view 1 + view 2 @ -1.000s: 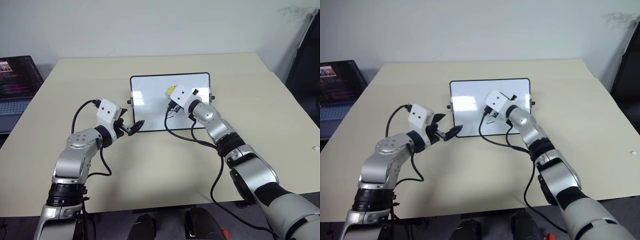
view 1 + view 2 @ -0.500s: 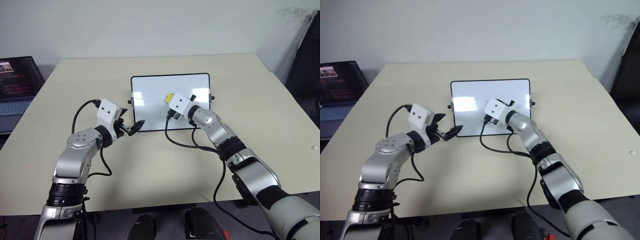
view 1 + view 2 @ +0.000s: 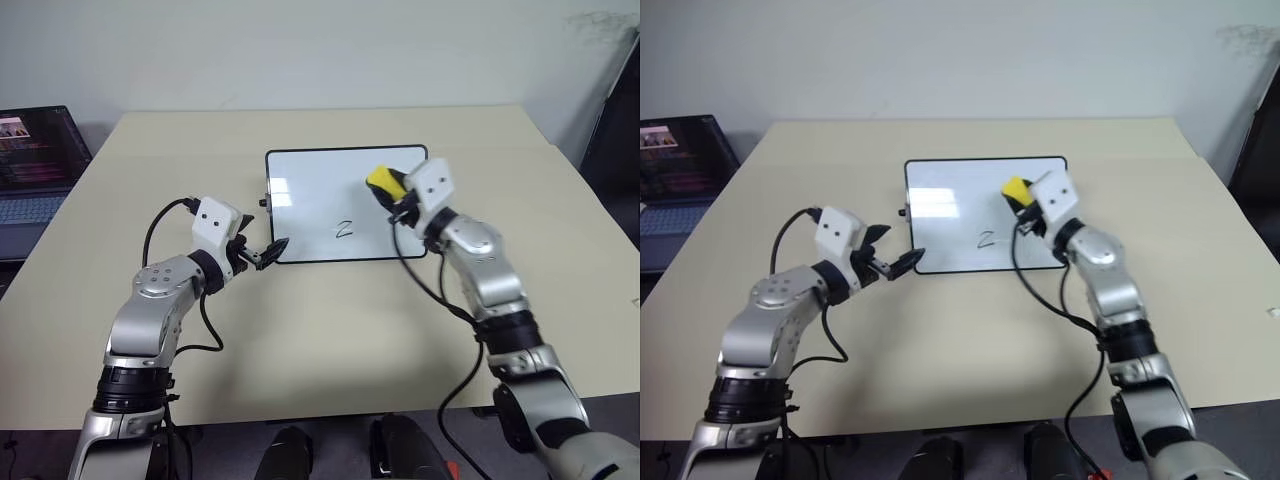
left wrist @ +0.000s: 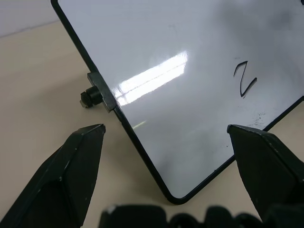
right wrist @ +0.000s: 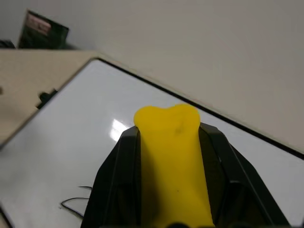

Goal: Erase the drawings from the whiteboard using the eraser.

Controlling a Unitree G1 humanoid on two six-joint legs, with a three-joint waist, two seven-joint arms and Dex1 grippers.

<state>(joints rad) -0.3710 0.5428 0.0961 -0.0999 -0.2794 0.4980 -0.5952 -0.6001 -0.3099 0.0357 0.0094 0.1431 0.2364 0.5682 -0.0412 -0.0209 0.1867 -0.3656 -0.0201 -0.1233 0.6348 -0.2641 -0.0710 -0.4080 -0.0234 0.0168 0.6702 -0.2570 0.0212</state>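
Whiteboard (image 3: 330, 205) on the worktop (image 3: 300, 330), one letter left on it, eraser gripped above its right part.

Laptop (image 3: 35, 165) sits well off the whiteboard's left side, past the worktop's edge. Left tool (image 3: 268, 254) hovers at the whiteboard's near-left corner, its two fingers spread wide to either side of that corner and holding nothing, just beside the black knob (image 4: 89, 97) on the left frame. Of the drawings, a thin black Z (image 3: 344, 229) shows near the whiteboard's middle, toward its near edge. Right tool (image 3: 392, 195) is clamped on the yellow eraser (image 3: 382, 181), held over the whiteboard's right part, to the right of the Z.
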